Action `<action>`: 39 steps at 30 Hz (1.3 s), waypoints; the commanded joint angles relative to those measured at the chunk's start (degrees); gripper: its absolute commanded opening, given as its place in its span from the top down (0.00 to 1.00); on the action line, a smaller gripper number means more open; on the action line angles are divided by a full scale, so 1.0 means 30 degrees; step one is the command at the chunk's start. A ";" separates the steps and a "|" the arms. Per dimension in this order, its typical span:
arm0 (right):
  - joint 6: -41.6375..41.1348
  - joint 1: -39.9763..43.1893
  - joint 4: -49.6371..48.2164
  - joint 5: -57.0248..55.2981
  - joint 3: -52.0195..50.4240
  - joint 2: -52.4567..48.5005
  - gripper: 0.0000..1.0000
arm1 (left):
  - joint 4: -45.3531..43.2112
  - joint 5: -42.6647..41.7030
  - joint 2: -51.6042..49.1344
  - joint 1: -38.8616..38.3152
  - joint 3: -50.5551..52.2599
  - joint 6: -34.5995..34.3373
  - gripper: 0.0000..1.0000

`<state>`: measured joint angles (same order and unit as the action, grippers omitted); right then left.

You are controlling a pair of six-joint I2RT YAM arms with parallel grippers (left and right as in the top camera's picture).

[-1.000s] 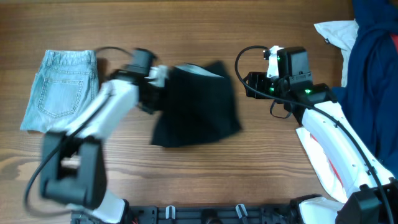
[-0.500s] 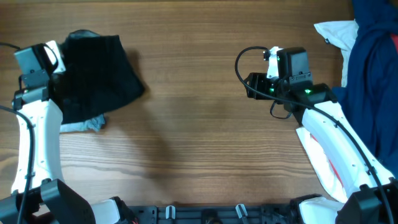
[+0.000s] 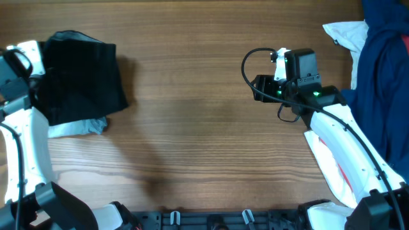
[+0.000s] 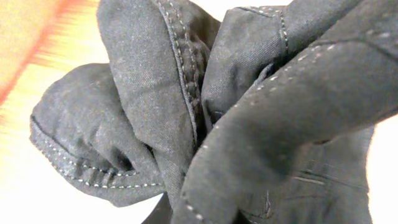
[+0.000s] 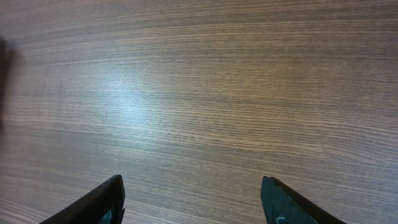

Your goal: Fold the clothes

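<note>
The black garment [image 3: 80, 76] lies bunched at the table's far left, on top of the denim shorts. My left gripper [image 3: 37, 80] is at its left edge with the fingers hidden in the cloth. In the left wrist view, gathered black fabric [image 4: 236, 112] with stitched seams fills the frame and converges at the jaws, so the gripper looks shut on it. My right gripper [image 3: 259, 88] hovers over bare wood right of centre. It is open and empty, and both fingertips [image 5: 109, 199] show wide apart.
A corner of the light-blue denim shorts [image 3: 80, 128] sticks out under the black garment. A heap of navy, white and red garments [image 3: 383, 57] fills the right edge. The right arm [image 3: 345, 140] runs along it.
My left arm has swung the black garment from the table's middle to the far left, onto the denim shorts. The right arm has not moved.
</note>
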<state>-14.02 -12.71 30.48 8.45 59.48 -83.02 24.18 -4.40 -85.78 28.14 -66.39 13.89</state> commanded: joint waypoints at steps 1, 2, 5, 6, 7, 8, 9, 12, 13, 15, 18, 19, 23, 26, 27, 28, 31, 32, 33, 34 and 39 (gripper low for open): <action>0.0204 -0.0095 0.0022 -0.0415 -0.0066 -0.0146 0.29 | -0.1173 -0.0372 -0.1013 0.1333 -0.0590 0.0299 0.90; 0.0204 -0.0095 0.0044 -0.0415 -0.0066 -0.0146 0.29 | -0.1501 -0.0364 -0.1384 0.1457 -0.0590 0.0299 0.89; 0.0197 -0.0095 0.0153 -0.0415 -0.0066 -0.0146 0.29 | -0.2317 -0.0284 -0.2448 0.1610 -0.0590 0.0299 0.83; 0.0197 -0.0095 0.0153 -0.0415 -0.0066 -0.0146 0.29 | -0.2448 -0.0197 -0.2681 0.1647 -0.0590 0.0299 0.79; 0.0204 -0.0095 0.0153 -0.0415 -0.0066 -0.0146 0.29 | -0.2601 -0.0007 -0.2922 0.1712 -0.0590 0.0291 0.78; 0.0197 -0.0095 0.0160 -0.0415 -0.0066 -0.0146 0.29 | -0.2747 0.0153 -0.3133 0.1807 -0.0590 0.0291 0.76; 0.0189 -0.0095 0.0182 -0.0415 -0.0066 -0.0146 0.29 | -0.2936 0.0481 -0.3395 0.2033 -0.0590 0.0226 0.72; 0.0197 -0.0095 0.0313 -0.0415 -0.0066 -0.0146 0.29 | -0.3424 0.1472 -0.3716 0.2645 -0.0590 -0.0240 0.61; 0.0189 -0.0095 0.0372 -0.0415 -0.0066 -0.0146 0.29 | -0.3650 0.1880 -0.3781 0.2987 -0.0590 -0.0678 0.57; 0.0204 -0.0095 0.0444 -0.0415 -0.0066 -0.0146 0.29 | -0.3861 0.1945 -0.3810 0.3679 -0.0590 -0.1574 0.23; 0.0197 -0.0095 0.0525 -0.0415 -0.0066 -0.0146 0.29 | -0.3934 0.1931 -0.3738 0.4379 -0.0590 -0.3854 0.00; 0.0189 -0.0095 0.0576 -0.0408 -0.0066 -0.0146 0.29 | -0.3934 0.1909 -0.3636 0.4430 -0.0597 -0.4364 0.00; 0.0189 -0.0095 0.0627 -0.0408 -0.0066 -0.0146 0.22 | -0.3767 0.0641 -0.2659 0.3876 -0.0597 -0.5355 0.00; 0.0168 -0.0095 0.0685 -0.0248 -0.0066 -0.0146 0.01 | -0.2747 -0.0248 -0.1821 0.2463 -0.0597 -0.5938 0.00; 0.0160 -0.0095 0.0758 -0.0175 -0.0066 -0.0146 0.01 | -0.2259 -0.0306 -0.1661 0.1953 -0.0597 -0.6200 0.00; 0.0175 -0.0095 0.0831 -0.0189 -0.0066 -0.0146 0.01 | -0.1566 -0.0597 -0.1508 0.1260 -0.0597 -0.6543 0.00; 0.0656 -0.0095 0.0743 -0.0197 -0.0066 -0.0146 0.00 | 0.0714 -0.2827 -0.1399 -0.0670 -0.0597 -0.6936 0.00; 0.1173 -0.0095 0.0554 -0.0211 -0.0044 -0.0146 0.01 | 0.2091 -0.4379 -0.1399 -0.1552 -0.0597 -0.6936 0.00; 0.1253 -0.0095 0.0554 -0.0299 0.0022 -0.0146 0.00 | 0.2769 -0.4881 -0.1406 -0.1931 -0.0590 -0.6943 0.00; 0.1260 -0.0095 0.0780 -0.0539 0.0226 -0.0146 0.01 | 0.3730 -0.5486 -0.1406 -0.2390 -0.0590 -0.6943 0.00; 0.1166 -0.0095 0.3832 -0.0248 0.1807 0.0015 0.00 | 0.9901 -0.7249 -0.1362 -0.3621 -0.0590 -0.6972 0.00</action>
<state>-11.60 -12.71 38.61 7.68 61.06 -83.05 46.57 -20.16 -90.87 18.39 -67.85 -6.15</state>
